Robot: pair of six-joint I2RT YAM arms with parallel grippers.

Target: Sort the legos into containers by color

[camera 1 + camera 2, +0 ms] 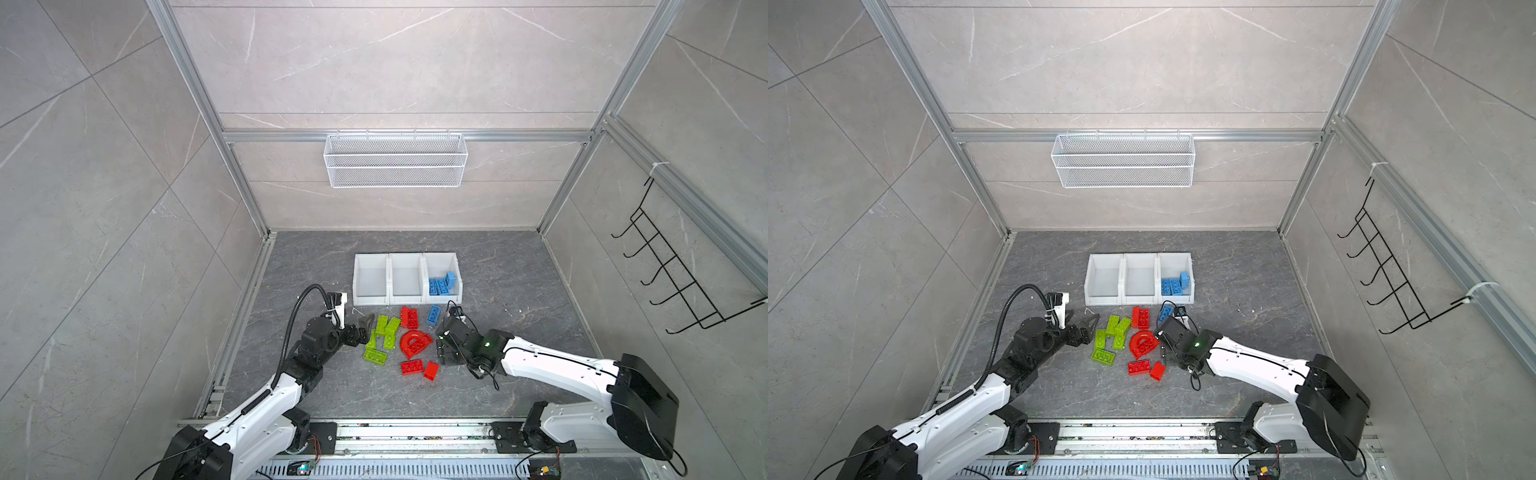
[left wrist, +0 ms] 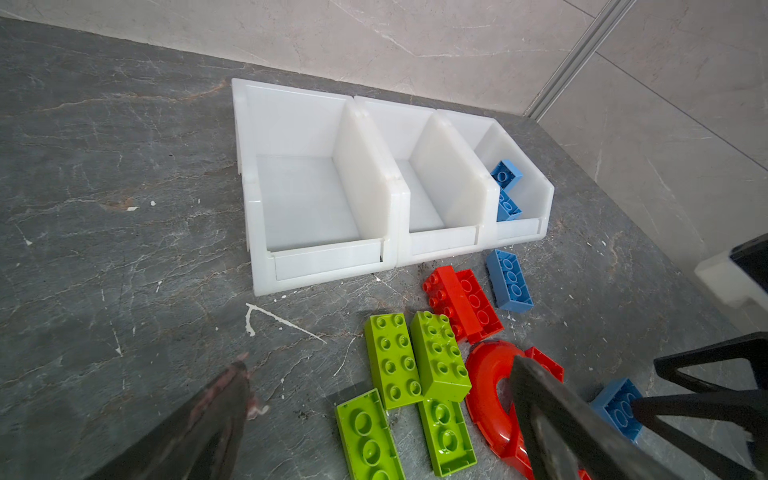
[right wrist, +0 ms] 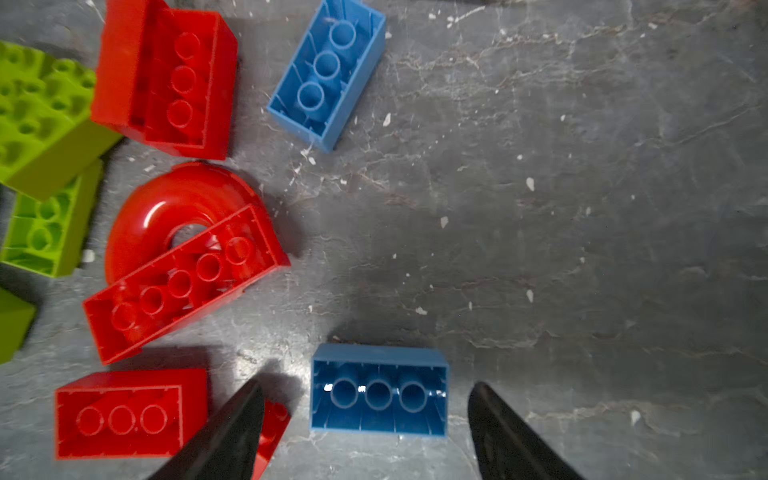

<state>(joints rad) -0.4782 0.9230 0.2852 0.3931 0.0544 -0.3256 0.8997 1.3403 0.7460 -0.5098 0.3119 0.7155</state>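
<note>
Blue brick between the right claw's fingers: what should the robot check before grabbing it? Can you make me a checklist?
1. Right gripper open wider than the blue brick: ok.
2. Brick between the fingers, with a gap on each side: ok.
3. Neighbours clear: not ok. A red brick lies partly under one finger.
4. Fingers low enough to grip: cannot tell.
5. Bin holding blue bricks has room: ok.
6. Left gripper out of the way: ok. It is open beside the green bricks.
</note>
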